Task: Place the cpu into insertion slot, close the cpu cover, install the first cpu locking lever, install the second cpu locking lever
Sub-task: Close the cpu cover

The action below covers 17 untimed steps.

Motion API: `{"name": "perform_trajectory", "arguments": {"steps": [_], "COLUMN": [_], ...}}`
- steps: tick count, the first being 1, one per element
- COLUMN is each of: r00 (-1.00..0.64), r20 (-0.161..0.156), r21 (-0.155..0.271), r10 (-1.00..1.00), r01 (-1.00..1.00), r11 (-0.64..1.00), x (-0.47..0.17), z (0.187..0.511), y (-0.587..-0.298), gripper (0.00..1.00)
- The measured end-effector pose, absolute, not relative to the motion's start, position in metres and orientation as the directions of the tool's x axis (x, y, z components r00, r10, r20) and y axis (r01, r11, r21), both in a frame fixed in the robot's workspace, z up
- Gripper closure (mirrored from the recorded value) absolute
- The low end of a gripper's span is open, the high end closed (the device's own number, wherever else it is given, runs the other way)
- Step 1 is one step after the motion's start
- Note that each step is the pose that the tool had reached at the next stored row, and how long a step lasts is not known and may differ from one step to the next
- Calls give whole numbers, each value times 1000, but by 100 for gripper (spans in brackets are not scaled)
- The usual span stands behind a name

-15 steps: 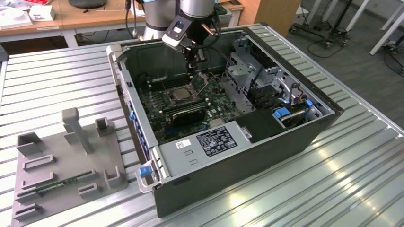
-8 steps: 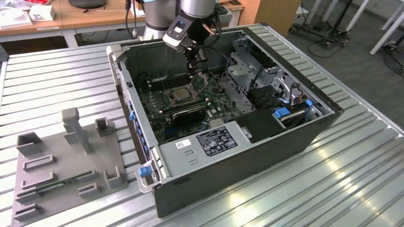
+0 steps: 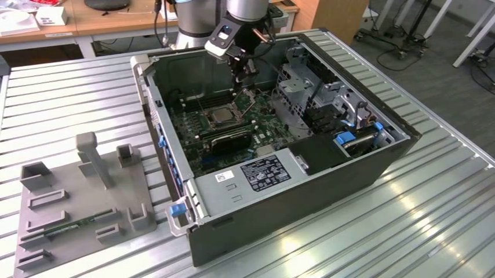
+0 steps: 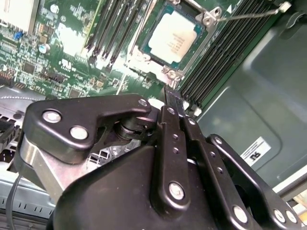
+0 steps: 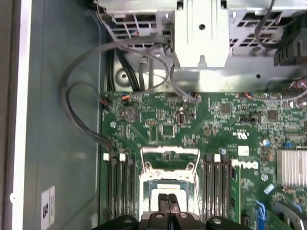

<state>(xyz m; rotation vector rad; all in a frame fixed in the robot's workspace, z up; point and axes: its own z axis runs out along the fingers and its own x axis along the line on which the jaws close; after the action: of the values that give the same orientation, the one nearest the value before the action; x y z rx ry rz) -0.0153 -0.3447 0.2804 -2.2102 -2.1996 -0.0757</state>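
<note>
Exterior view: end effector [image 3: 249, 74] is hanging inside the open case [image 3: 309, 168] on the desk [image 3: 69, 87], over the board [image 3: 265, 124]. Below it, toward the exterior view's left and nearer the viewer, the cpu [image 3: 226, 117] is lying flat in the slot [image 3: 208, 116].

Second wrist view: fingers [image 4: 172, 103] are pressing together, gripping nothing. Straight beyond the tips, apart from them, the cpu is lying silver face up. Being square, it is showing no long axis; its edges are running parallel to the memory slots [image 4: 225, 52]. The cover [image 4: 192, 50] seems to be standing open beside it. A thin wire lever [image 4: 249, 14] is sticking out from one corner, seemingly unlatched.

First wrist view: end effector is hanging over the near edge of the slot, with the cover frame standing open just beyond.
</note>
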Motion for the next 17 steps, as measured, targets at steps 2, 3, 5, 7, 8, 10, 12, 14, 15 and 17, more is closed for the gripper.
{"name": "perform_trajectory", "arguments": {"steps": [2, 3, 5, 7, 8, 10, 12, 14, 15, 17], "r00": [4, 4, 4, 4, 4, 4, 4, 4, 4, 4], "r20": [50, 50, 51, 51, 51, 51, 51, 51, 51, 51], "r21": [18, 18, 18, 18, 18, 18, 18, 18, 18, 18], "r10": [999, 999, 999, 999, 999, 999, 999, 999, 999, 999], "r01": [1000, 1000, 1000, 1000, 1000, 1000, 1000, 1000, 1000, 1000], "r11": [-5, -5, -5, -5, -5, -5, -5, -5, -5, -5], "x": [-11, -9, -4, 0, 3, 8, 14, 19, 22, 28], "z": [280, 280, 280, 280, 280, 280, 280, 280, 280, 280], "y": [-345, -345, -345, -345, -345, -345, -345, -345, -345, -345], "gripper": [89, 89, 89, 89, 89, 89, 89, 89, 89, 89]}}
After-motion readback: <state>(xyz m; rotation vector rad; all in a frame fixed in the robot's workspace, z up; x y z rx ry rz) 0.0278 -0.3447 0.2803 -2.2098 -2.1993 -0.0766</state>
